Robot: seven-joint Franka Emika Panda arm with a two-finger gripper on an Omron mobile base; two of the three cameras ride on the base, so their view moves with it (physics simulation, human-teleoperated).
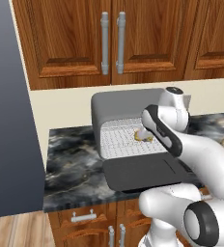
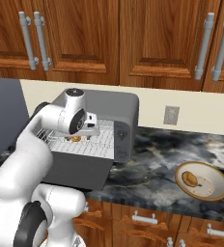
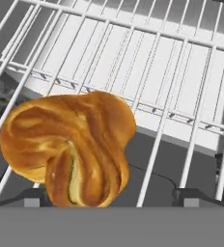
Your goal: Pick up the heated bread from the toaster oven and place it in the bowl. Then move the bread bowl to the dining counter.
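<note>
The grey toaster oven (image 1: 126, 107) (image 2: 126, 116) stands on the counter with its dark door (image 1: 145, 172) dropped flat. A golden-brown twisted bread (image 3: 68, 144) (image 1: 145, 137) (image 2: 75, 139) lies on the white wire rack (image 3: 157, 72). My gripper (image 3: 111, 198) (image 2: 87, 132) is low over the rack, open, with the bread between its fingertips (image 3: 32, 198) and nearer the left one. The beige bowl (image 2: 215, 185) sits on the counter to the right of the oven, and another bread piece (image 2: 190, 179) lies in it. The dining counter is out of view.
Brown wall cabinets (image 2: 133, 38) with silver handles hang above the oven. The dark marbled counter (image 2: 152, 159) runs between oven and bowl. A wall socket (image 2: 171, 115) sits behind it. A grey panel (image 1: 7, 120) stands to the left.
</note>
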